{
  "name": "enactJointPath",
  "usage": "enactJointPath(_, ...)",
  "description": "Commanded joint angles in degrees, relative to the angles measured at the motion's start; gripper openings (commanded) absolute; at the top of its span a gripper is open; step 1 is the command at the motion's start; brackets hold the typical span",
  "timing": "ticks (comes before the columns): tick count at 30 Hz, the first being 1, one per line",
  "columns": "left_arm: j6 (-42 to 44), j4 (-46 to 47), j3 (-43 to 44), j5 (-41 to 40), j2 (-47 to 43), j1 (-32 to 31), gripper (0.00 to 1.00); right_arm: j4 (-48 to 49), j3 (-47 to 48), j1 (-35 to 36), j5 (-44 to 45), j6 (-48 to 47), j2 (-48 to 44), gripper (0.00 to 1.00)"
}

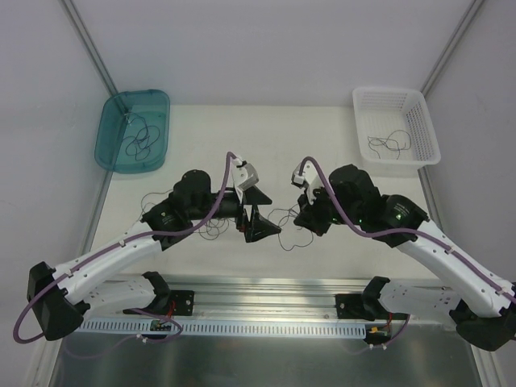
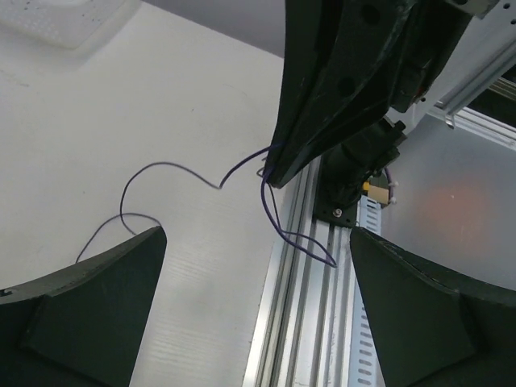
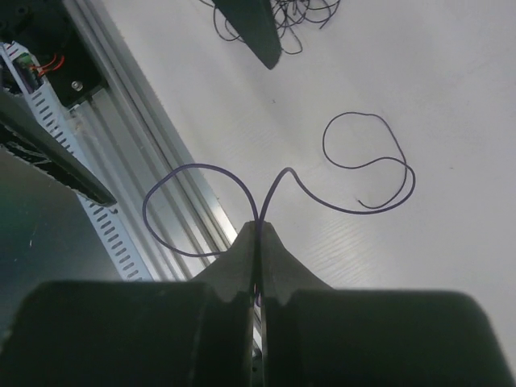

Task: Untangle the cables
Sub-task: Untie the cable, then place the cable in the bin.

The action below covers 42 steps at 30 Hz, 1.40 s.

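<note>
The cables are thin dark purple strands. A loose bundle (image 1: 211, 231) lies on the table under my left arm and shows at the top of the right wrist view (image 3: 300, 14). My right gripper (image 3: 260, 227) is shut on one strand (image 3: 187, 169), which loops out to both sides of the jaw tips. The left wrist view shows that strand (image 2: 169, 165) hanging from the right gripper (image 2: 272, 173). My left gripper (image 2: 258, 266) is open and empty, facing the right gripper (image 1: 300, 227) a short way off. In the top view the left gripper (image 1: 272, 216) is at the table's middle.
A teal bin (image 1: 113, 121) at the back left holds a few strands. A white basket (image 1: 427, 137) at the back right holds a few more. An aluminium rail (image 1: 266, 286) runs along the near edge. White walls enclose the table.
</note>
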Motion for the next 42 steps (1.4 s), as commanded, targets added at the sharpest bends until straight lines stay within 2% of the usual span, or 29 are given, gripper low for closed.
enactJointPath(1, 2.66, 8.16, -1.04, 6.62, 0.95, -0.55, 0.99, 2.75, -0.5, 0.54, -6.06, -2.93, -1.29, 0.01)
enactJointPath(5, 2.66, 10.72, -0.79, 8.65, 3.41, -0.64, 0.98, 3.89, -1.12, 0.9, -8.25, -3.72, -1.46, 0.01)
enactJointPath(12, 3.89, 11.16, 0.88, 12.33, 7.89, -0.73, 0.87, 4.68, -1.56, 1.6, -13.09, -5.13, -2.34, 0.01)
enactJointPath(19, 4.51, 13.35, 0.89, 16.29, 9.39, -0.99, 0.62, 5.39, -3.05, 1.77, -14.76, -5.21, -2.17, 0.01)
enactJointPath(22, 4.86, 13.79, 0.36, 17.17, 9.13, -0.99, 0.49, 5.65, -3.67, 1.69, -14.76, -5.39, -2.34, 0.01)
enactJointPath(23, 4.86, 13.97, 0.18, 17.26, 9.04, -0.91, 0.37, 5.74, -3.93, 1.77, -14.68, -5.39, -2.34, 0.01)
enactJointPath(26, 5.03, 14.15, -0.35, 17.18, 8.6, -0.99, 0.21, 5.74, -4.2, 1.77, -14.24, -5.39, -2.34, 0.01)
enactJointPath(27, 5.03, 14.15, -0.69, 17.0, 8.43, -0.99, 0.11, 5.65, -4.46, 1.77, -14.06, -5.39, -2.43, 0.01)
enactJointPath(29, 5.21, 14.15, -0.96, 16.48, 8.07, -0.99, 0.01, 5.48, -4.72, 1.77, -13.36, -5.39, -2.61, 0.01)
enactJointPath(34, 5.82, 12.57, -1.58, 13.14, 6.58, -0.99, 0.0, 3.9, -5.78, 1.69, -9.5, -5.04, -4.45, 0.01)
enactJointPath(35, 6.26, 11.96, -1.58, 10.78, 6.4, -0.99, 0.0, 3.63, -6.04, 1.6, -7.75, -4.78, -5.76, 0.03)
enactJointPath(38, 6.44, 9.93, -1.05, 7.34, 6.05, -0.73, 0.0, 2.58, -6.74, 1.69, -5.37, -3.99, -8.39, 0.24)
enactJointPath(39, 6.35, 9.67, -0.61, 5.24, 6.05, -0.64, 0.0, 2.14, -6.92, 1.69, -4.84, -3.72, -9.1, 0.36)
enactJointPath(41, 5.74, 9.23, 0.09, 3.82, 6.31, -0.2, 0.0, 1.52, -7.53, 1.69, -3.17, -3.11, -10.16, 0.51)
enactJointPath(42, 5.48, 9.22, 0.35, 3.29, 6.49, 0.06, 0.0, 1.26, -7.88, 1.69, -2.38, -2.84, -11.21, 0.63)
